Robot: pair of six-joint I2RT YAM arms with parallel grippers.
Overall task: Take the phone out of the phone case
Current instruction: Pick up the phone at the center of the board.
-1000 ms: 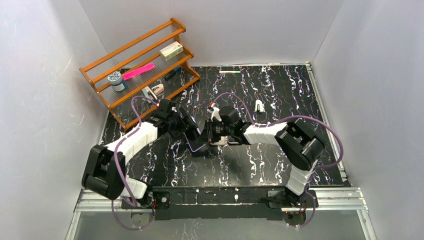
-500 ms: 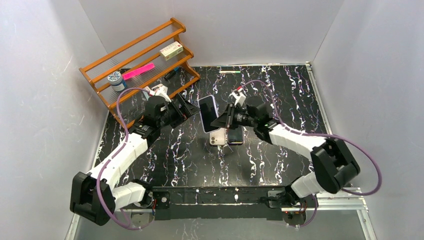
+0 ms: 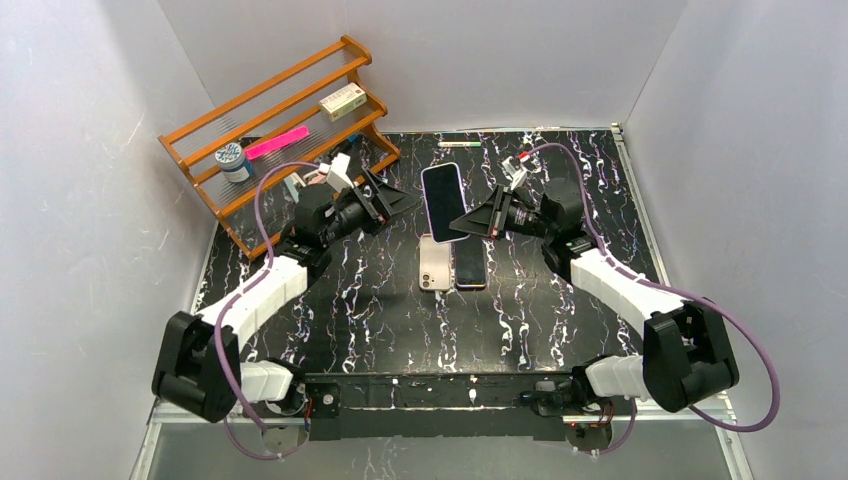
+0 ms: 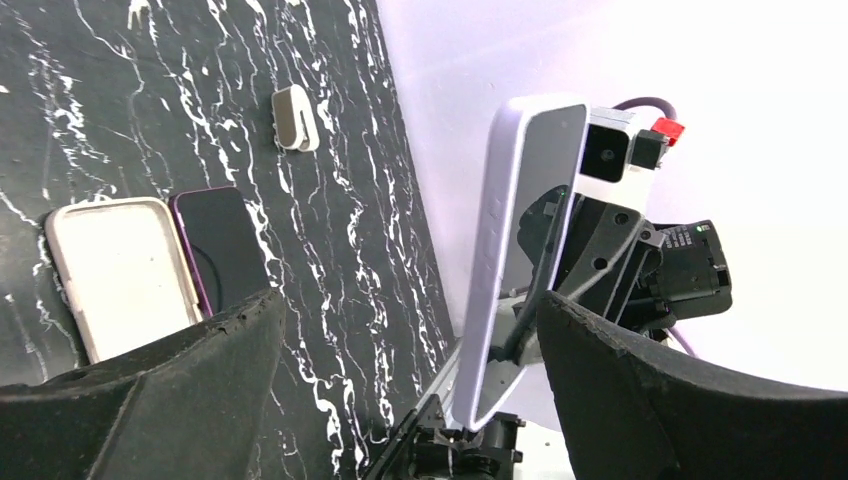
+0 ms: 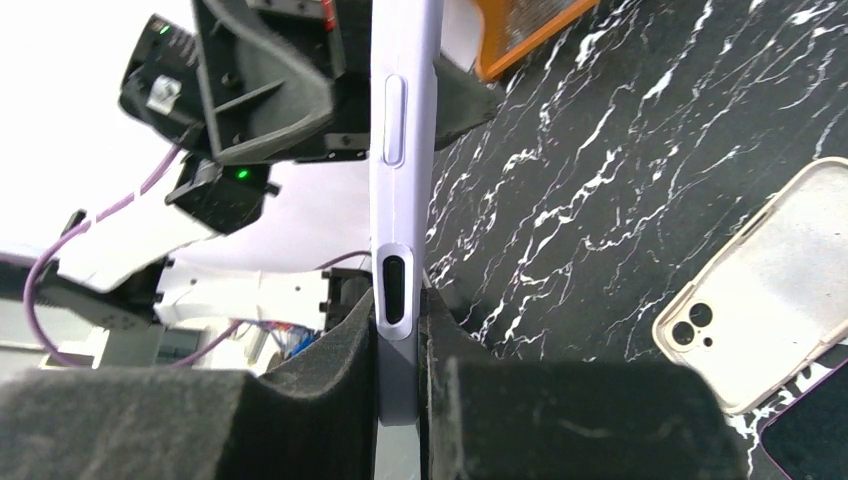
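A phone in a lilac case (image 3: 443, 200) hangs upright in the air over the middle of the table, dark screen showing in the top view. My right gripper (image 3: 472, 224) is shut on its lower end; in the right wrist view the case edge (image 5: 400, 150) is clamped between both pads, gripper (image 5: 400, 345). My left gripper (image 3: 393, 200) stands wide open to the left of the phone, apart from it. Its wrist view shows the phone (image 4: 520, 260) nearer the right finger, gripper (image 4: 405, 310).
A cream case (image 3: 433, 262) with camera holes and a dark purple-rimmed phone (image 3: 470, 265) lie side by side below the held phone. A wooden rack (image 3: 280, 130) with small items stands at the back left. A green pen (image 3: 460, 144) lies at the far edge, a white clip (image 4: 295, 118) on the table.
Both arms rose from the table. The right gripper carried the lilac-cased phone up and towards the back. The left gripper opened wider as it rose.
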